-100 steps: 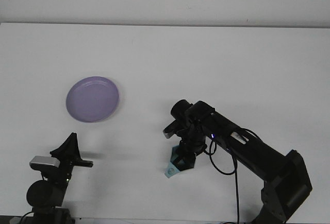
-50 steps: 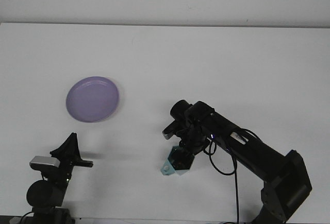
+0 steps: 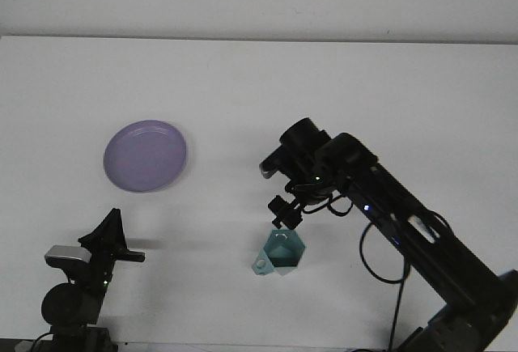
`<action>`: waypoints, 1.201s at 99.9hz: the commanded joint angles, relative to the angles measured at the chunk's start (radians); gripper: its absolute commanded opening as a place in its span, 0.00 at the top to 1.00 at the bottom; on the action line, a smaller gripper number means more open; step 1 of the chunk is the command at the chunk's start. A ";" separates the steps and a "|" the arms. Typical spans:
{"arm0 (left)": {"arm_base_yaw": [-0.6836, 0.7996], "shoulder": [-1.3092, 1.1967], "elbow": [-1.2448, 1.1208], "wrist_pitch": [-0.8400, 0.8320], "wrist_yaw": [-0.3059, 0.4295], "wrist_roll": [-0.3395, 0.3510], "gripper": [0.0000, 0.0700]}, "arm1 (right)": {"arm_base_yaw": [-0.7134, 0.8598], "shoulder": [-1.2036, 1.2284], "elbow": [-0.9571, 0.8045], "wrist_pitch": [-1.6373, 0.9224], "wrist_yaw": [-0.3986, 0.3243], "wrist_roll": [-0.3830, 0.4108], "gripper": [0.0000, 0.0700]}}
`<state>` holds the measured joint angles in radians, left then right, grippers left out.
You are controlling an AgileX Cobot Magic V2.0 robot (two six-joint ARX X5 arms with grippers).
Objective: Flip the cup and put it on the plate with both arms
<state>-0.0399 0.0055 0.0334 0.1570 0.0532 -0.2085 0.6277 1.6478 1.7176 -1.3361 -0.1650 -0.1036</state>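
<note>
The teal cup is seen mouth-up just nearer than the right hand, whose opening cannot be told, while the purple plate lies far left, closer to the left hand.

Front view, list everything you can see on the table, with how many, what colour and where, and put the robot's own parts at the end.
plate: one, lilac, on the left half of the table, nothing on it.
cup: one, teal, near the front edge right of centre, its opening facing up toward the camera, apart from the plate.
table: one, white, fills the view up to the far wall.
left gripper: one, black, low at the front left corner, below the plate, holding nothing.
right gripper: one, black, on the arm reaching in from the front right, just above the cup and not gripping it.
</note>
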 commanded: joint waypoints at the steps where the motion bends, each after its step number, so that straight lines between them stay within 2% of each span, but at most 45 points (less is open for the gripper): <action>1: -0.001 -0.002 0.000 0.021 -0.001 -0.106 0.98 | -0.006 -0.034 0.024 0.014 0.015 0.026 0.36; 11: -0.001 0.000 0.039 0.021 0.007 -0.241 0.98 | -0.042 -0.121 0.019 0.099 0.012 0.026 0.36; 14: -0.001 0.002 0.051 0.021 0.024 -0.262 0.98 | -0.054 -0.151 0.011 0.133 0.012 0.026 0.36; 23: -0.001 0.031 0.099 0.016 0.081 -0.283 0.98 | -0.096 -0.264 -0.058 0.280 0.011 0.026 0.40; 28: -0.001 0.057 0.138 -0.003 0.110 -0.282 0.98 | -0.126 -0.346 -0.137 0.376 0.013 0.030 0.46; 34: -0.001 0.096 0.192 -0.043 0.132 -0.278 0.98 | -0.159 -0.438 -0.240 0.469 0.017 0.034 0.47; 46: -0.001 0.212 0.329 -0.146 0.186 -0.245 0.98 | -0.241 -0.647 -0.498 0.657 0.071 0.052 0.48; 65: -0.033 0.476 0.568 -0.284 0.359 -0.159 0.98 | -0.373 -0.983 -0.880 0.909 0.098 0.045 0.48; 75: -0.073 0.601 0.673 -0.367 0.383 -0.114 0.98 | -0.420 -1.111 -1.025 0.999 0.138 0.043 0.48; 93: -0.215 0.863 0.880 -0.578 0.397 0.026 0.96 | -0.483 -1.289 -1.213 1.057 0.164 0.051 0.48; 99: -0.268 0.943 0.945 -0.663 0.397 0.076 0.89 | -0.490 -1.311 -1.232 1.050 0.165 0.051 0.48; 102: -0.301 0.995 0.988 -0.720 0.397 0.105 0.79 | -0.491 -1.320 -1.238 1.052 0.164 0.053 0.48; 103: -0.306 1.004 0.995 -0.730 0.396 0.110 0.79 | -0.491 -1.321 -1.238 1.052 0.164 0.053 0.48; 104: -0.320 1.027 1.013 -0.755 0.396 0.122 0.73 | -0.491 -1.323 -1.238 1.052 0.163 0.054 0.48; 113: -0.396 1.161 1.121 -0.889 0.375 0.180 0.47 | -0.491 -1.328 -1.238 1.059 0.159 0.060 0.48; 120: -0.447 1.250 1.192 -0.958 0.353 0.192 0.40 | -0.491 -1.327 -1.238 1.059 0.158 0.063 0.48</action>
<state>-0.4492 1.1759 1.1599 -0.7448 0.4221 -0.0830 0.1364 0.3187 0.4706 -0.2874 -0.0067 -0.0620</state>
